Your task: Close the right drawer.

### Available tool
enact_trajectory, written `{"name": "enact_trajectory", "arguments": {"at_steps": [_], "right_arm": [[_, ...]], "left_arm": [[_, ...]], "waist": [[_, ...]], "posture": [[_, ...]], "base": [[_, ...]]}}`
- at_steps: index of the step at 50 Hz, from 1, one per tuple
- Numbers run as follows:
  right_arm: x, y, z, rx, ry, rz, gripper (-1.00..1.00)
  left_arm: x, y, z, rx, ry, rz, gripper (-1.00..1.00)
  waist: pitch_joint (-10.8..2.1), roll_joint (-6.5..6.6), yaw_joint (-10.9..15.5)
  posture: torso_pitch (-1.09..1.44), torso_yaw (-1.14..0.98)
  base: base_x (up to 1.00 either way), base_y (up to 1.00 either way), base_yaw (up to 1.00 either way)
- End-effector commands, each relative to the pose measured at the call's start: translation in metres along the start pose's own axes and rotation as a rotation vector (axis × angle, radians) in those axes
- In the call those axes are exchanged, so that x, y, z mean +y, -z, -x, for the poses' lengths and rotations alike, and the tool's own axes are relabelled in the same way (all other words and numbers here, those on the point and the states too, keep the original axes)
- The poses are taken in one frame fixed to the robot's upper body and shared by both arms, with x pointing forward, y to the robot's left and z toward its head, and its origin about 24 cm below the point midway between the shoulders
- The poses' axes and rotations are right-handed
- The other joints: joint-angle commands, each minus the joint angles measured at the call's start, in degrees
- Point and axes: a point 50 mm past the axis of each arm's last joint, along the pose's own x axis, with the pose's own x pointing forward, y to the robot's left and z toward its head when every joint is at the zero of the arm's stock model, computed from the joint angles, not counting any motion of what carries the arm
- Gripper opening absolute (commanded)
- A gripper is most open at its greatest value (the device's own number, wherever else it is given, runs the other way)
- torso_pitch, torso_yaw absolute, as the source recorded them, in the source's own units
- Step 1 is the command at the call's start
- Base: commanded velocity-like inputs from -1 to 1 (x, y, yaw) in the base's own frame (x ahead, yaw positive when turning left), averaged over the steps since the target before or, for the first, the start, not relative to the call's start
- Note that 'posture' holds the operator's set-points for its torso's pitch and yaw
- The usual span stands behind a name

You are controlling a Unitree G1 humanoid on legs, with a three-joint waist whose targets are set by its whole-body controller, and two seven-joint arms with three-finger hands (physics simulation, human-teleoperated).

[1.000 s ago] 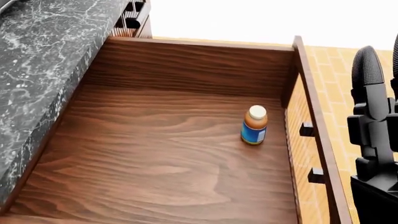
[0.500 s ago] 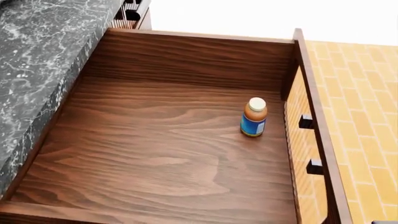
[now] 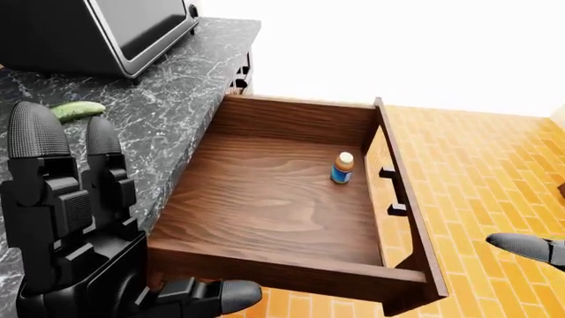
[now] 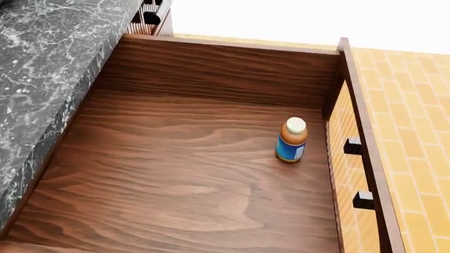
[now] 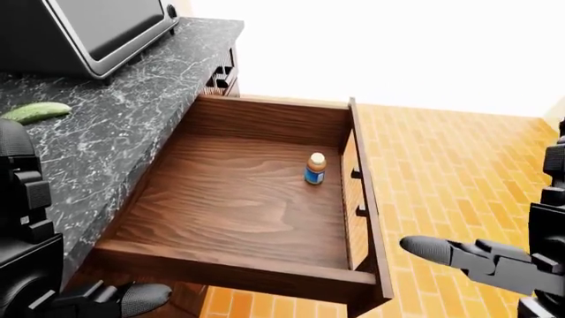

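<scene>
drawer [image 3: 291, 199] wide open, 1 bottle [image 4: 291, 140] inside by handle-side wall

A kitchen — marble counter [image 3: 177, 99], microwave [image 3: 106, 33], cucumber [image 5: 35, 111], tiled floor [image 3: 477, 172].

Left hand [image 3: 75, 225], right hand [image 5: 495, 258]: fingers spread

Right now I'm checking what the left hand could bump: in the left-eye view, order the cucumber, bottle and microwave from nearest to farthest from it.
1. Cucumber, on the counter just above the left hand.
2. Microwave, top left.
3. Bottle, inside the drawer, right of centre.
</scene>
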Motion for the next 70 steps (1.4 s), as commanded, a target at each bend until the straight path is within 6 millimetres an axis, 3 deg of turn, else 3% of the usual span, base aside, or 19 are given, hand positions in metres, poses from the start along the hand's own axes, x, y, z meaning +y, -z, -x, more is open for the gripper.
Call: {"name": "enact_trajectory", "arguments": {"at_steps": [1,16,33,38,45,52,62,70], "right_arm": [[-0.002,-0.007,0.000,-0.039,-0.016,0.020,1.00],[-0.043,0.018,0.004,0.020,0.092,0.097,1.00],[-0.078,0.081,0.032,0.170,0.199,0.137,1.00],[-0.075,0.103,0.040,0.223,0.183,0.128,1.00],[-0.064,0.151,0.060,0.322,0.178,0.092,1.00],[-0.059,0.186,0.078,0.397,0.177,0.078,1.00],[-0.044,0.212,0.088,0.448,0.150,0.063,1.00],[-0.031,0.220,0.089,0.465,0.118,0.047,1.00]], "left_arm": [[0.000,-0.010,-0.001,-0.061,-0.003,0.003,1.00],[0.000,-0.011,-0.001,-0.062,-0.004,0.003,1.00],[0.000,-0.010,-0.002,-0.060,-0.005,0.004,1.00],[0.000,-0.010,-0.002,-0.060,-0.004,0.003,1.00],[0.000,-0.010,-0.001,-0.058,-0.003,0.004,1.00],[0.000,-0.010,-0.001,-0.059,-0.003,0.002,1.00],[0.000,-0.010,-0.002,-0.059,-0.004,0.003,1.00],[0.000,-0.010,-0.002,-0.059,-0.004,0.004,1.00]], "waist": [[-0.48,-0.14,0.0],[0.06,-0.19,0.0],[0.26,-0.16,-0.2],[0.23,-0.17,-0.2],[0.08,-0.10,-0.4],[-0.14,-0.11,-0.3],[-0.41,-0.18,-0.3],[-0.55,-0.38,-0.1]], "posture": [[0.00,0.00],[0.00,0.00],[0.00,0.00],[0.00,0.00],[0.00,0.00],[0.00,0.00],[0.00,0.00],[0.00,0.00]], "base": [[0.00,0.00,0.00],[0.00,0.00,0.00],[0.00,0.00,0.00],[0.00,0.00,0.00],[0.00,0.00,0.00],[0.00,0.00,0.00],[0.00,0.00,0.00],[0.00,0.00,0.00]]}}
